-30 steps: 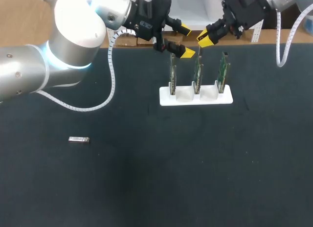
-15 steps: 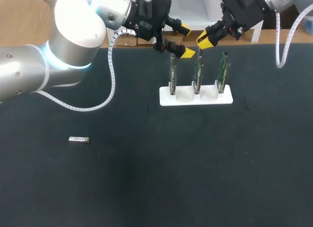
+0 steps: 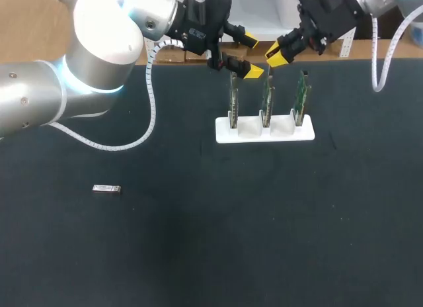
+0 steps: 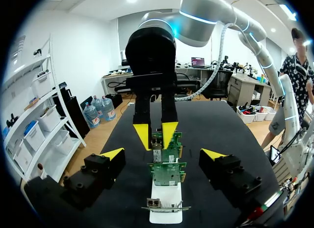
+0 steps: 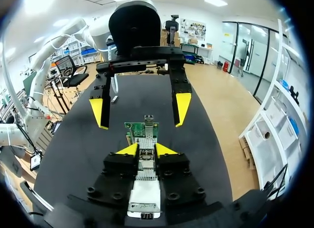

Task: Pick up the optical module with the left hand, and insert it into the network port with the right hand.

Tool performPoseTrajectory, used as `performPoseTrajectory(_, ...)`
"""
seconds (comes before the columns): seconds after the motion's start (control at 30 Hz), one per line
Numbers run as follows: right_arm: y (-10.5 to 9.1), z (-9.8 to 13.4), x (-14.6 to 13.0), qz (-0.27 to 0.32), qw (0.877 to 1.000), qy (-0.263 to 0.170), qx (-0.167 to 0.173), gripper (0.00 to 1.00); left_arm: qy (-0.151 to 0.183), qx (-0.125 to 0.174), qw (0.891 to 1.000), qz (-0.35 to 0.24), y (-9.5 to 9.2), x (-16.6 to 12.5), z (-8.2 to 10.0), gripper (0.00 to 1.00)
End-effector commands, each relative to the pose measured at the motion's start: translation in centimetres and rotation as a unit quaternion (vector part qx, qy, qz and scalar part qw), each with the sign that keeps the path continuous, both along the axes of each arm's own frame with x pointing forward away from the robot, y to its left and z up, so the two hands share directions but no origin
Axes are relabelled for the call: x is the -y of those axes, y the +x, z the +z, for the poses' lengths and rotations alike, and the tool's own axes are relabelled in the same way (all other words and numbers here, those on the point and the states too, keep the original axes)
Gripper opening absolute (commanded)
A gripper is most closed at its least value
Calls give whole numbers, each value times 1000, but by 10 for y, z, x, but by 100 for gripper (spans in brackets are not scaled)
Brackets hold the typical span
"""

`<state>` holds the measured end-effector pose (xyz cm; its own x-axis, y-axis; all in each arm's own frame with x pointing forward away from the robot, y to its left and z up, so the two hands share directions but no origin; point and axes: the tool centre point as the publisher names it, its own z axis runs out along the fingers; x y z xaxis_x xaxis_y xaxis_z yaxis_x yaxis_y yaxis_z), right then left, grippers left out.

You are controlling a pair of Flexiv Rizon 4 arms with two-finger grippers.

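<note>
Table (image 3: 198, 254) bears optical module (image 3: 106, 188) far from wide left jaws, narrow right jaws.

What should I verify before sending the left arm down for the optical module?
1. Small silver optical module lies free on the black table: ok.
2. Left jaws open, empty: ok.
3. Left jaws near the module: not ok; they hover by the white rack of green circuit cards.
4. Right arm off the path to the module: ok.
5. Network port free: cannot tell.
</note>
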<state>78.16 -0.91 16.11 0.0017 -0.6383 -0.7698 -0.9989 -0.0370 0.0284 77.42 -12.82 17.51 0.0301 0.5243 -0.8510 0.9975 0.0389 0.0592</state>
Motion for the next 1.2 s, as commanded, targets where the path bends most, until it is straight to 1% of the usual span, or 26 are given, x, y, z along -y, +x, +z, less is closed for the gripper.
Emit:
performPoseTrajectory(0.03,1,1,0,0,1000,-2,1,100,4,-2,1000,1,1,1,1,100)
performPoseTrajectory(0.5,2,9,0,-1,1000,6,5,100,4,-2,1000,1,1,1,1,100)
performPoseTrajectory(0.63,4,14,5,0,1000,9,8,100,4,-2,1000,1,1,1,1,100)
performPoseTrajectory(0.7,5,16,8,-3,1000,15,1,100,4,-2,1000,1,1,1,1,100)
performPoseTrajectory(1.2,8,22,20,-12,1000,17,11,100,4,-2,1000,1,1,1,1,100)
